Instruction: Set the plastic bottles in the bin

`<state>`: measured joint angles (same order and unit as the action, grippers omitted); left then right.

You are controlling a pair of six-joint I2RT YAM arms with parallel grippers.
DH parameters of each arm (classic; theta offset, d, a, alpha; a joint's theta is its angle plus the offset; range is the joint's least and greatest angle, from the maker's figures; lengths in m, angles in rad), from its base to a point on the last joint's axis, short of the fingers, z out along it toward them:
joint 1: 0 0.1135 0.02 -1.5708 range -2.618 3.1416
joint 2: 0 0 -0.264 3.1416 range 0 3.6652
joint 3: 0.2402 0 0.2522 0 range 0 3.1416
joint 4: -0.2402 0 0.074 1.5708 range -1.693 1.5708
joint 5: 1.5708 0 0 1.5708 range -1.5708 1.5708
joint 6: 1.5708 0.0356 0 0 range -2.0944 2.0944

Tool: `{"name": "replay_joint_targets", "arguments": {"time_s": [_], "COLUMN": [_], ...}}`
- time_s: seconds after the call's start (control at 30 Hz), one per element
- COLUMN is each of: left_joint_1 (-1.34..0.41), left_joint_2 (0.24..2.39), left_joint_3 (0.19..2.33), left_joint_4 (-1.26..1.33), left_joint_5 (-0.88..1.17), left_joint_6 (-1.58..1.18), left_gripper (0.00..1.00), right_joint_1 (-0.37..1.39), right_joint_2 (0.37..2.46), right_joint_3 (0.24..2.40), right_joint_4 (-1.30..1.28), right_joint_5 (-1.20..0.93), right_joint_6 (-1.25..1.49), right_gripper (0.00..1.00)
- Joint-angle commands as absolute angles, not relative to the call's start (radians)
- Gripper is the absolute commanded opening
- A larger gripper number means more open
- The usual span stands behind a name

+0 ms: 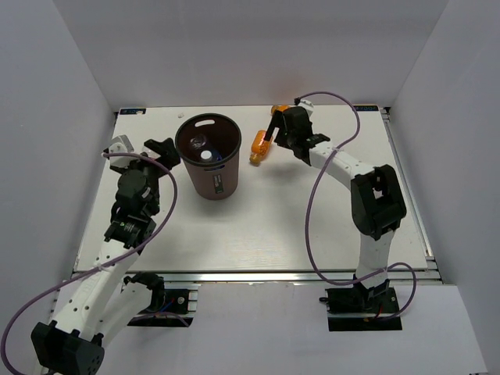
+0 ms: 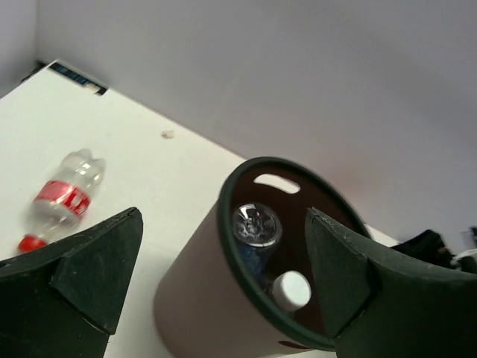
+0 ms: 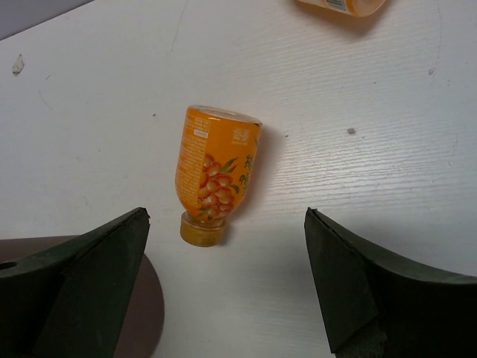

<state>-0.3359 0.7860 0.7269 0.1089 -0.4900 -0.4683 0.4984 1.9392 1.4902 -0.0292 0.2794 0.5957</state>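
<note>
The maroon bin (image 1: 212, 173) stands upright at the back middle of the table. Inside it are a clear bottle (image 2: 256, 224) with a blue label and a white-capped bottle (image 2: 291, 289). My left gripper (image 1: 166, 152) is open and empty, just left of the bin's rim (image 2: 223, 216). A clear bottle with a red label (image 2: 59, 200) lies on the table left of the bin. An orange bottle (image 1: 258, 147) lies right of the bin, its cap toward the bin (image 3: 216, 175). My right gripper (image 1: 275, 131) hovers open and empty above it (image 3: 227, 216). A second orange bottle (image 1: 277, 109) lies behind it (image 3: 343, 6).
White walls close in the table at the back and both sides. The bin's wall shows at the lower left of the right wrist view (image 3: 145, 313), close to the left finger. A purple cable loops over the right arm (image 1: 344, 117).
</note>
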Motion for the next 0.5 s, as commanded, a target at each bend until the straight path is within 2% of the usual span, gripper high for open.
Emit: {"name": "replay_joint_targets", "arguments": {"time_s": [0.0, 0.2, 0.33, 0.47], "left_joint_1": [-0.337, -0.337, -0.337, -0.337], "left_joint_2": [0.807, 0.825, 0.773, 0.718], "left_joint_3": [0.730, 0.753, 0.746, 0.715], "left_joint_4": [0.018, -0.049, -0.083, -0.074], "left_joint_5": [-0.560, -0.595, -0.650, -0.687], "left_joint_6": [-0.503, -0.524, -0.529, -0.528], "left_gripper": [0.98, 0.98, 0.98, 0.98], "right_joint_1": [0.503, 0.511, 0.538, 0.546], "right_joint_2": [1.962, 2.141, 2.305, 2.452], "right_joint_3": [1.604, 1.741, 1.954, 2.072], "right_joint_4": [-0.084, -0.156, -0.242, -0.267], "right_joint_5": [0.282, 0.356, 0.426, 0.410], "right_joint_6": [0.607, 0.670, 0.680, 0.709], "right_gripper": [0.89, 0.89, 0.89, 0.89]}}
